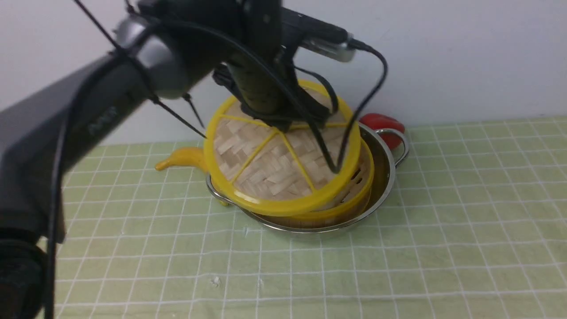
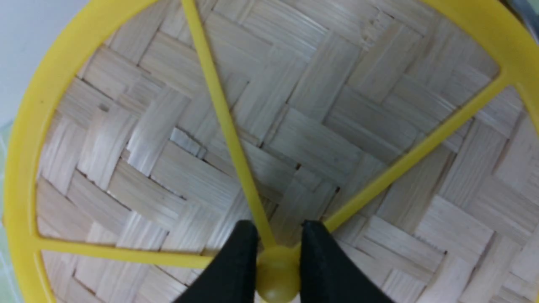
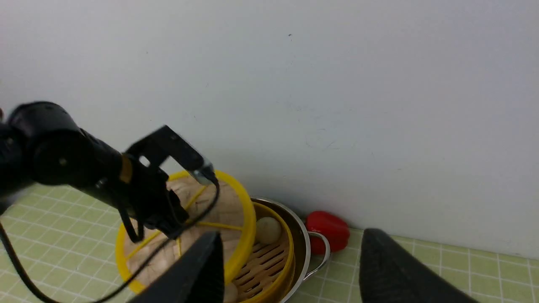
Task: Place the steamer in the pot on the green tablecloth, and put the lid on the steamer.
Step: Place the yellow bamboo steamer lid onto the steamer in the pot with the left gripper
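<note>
Lid: flat round woven-bamboo lid (image 1: 266,164) with a thick yellow rim and yellow spokes, held tilted over the basket, its near edge low and its far edge raised
Left gripper: the left gripper (image 2: 278,235) pinches the lid's small yellow centre hub (image 2: 278,273), one black finger on each side
Right gripper: the right gripper (image 3: 292,233) hangs raised off to the side with its fingers wide apart and nothing between them
Steamer: round bamboo steamer (image 1: 354,195) with yellow rims and a slatted floor sits inside the pot; in the right wrist view a pale toy bun (image 3: 268,229) shows in the part left uncovered
Pot: wide shallow shiny steel pot (image 1: 381,164) with looped wire handles stands on the pale green white-gridded tablecloth (image 1: 443,221), near the wall
Nearby: a yellow banana-shaped toy (image 1: 184,158) lies just behind the pot on the left, a red pepper-like toy (image 1: 383,124) by its right handle
Stage: the basket seems placed; the lid is over it but not seated, sitting off-centre toward the robot's left
Contact: whether the low edge touches the basket rim I cannot tell
Risk, tilt: let go at this angle, the lid would likely land skewed, one edge propped on the rim or slipping into the pot
Risk, grip: the hub is small and rounded, so the lid may swivel or slip between the fingers
Risk, push: pressing down off-centre could shove the basket sideways in the pot
</note>
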